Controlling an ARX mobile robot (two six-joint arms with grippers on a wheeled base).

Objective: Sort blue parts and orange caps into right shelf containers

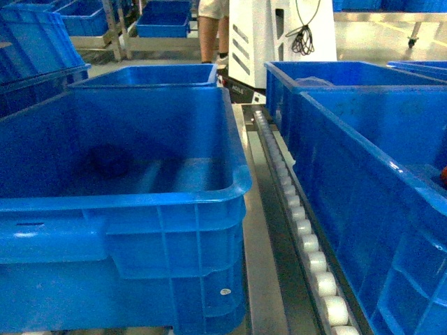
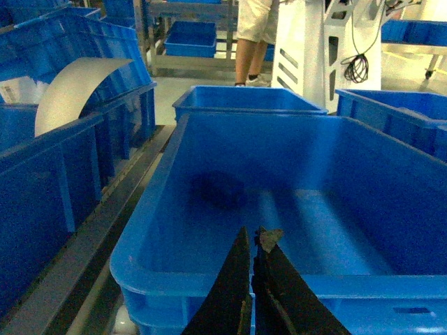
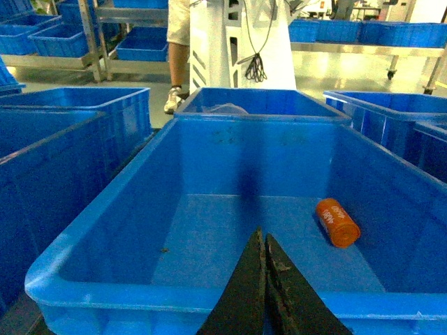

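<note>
1. Two big blue crates fill your head view: left crate near you, right crate across the roller track. More crates behind; a person stands by a white machine at the back.
2. Right crate, seen from the right wrist cam: rigid ribbed plastic, thick rolled rim. It's the drop target, so you needn't lift it.
3. Left crate, left wrist cam: a dark, blurred shape on its floor, poss. blue parts; can't tell.
4. One orange cap lies on its side on the right crate's floor, towards the right wall. Prob. light, hard, smooth and prone to roll; grip across the round body, not the ends.
5. Left pincer: jaws clenched, a small scrap at the tip, hovering over the left crate's near rim.
6. Right pincer: jaws pressed together, holding nothing, above the right crate's near rim.
</note>
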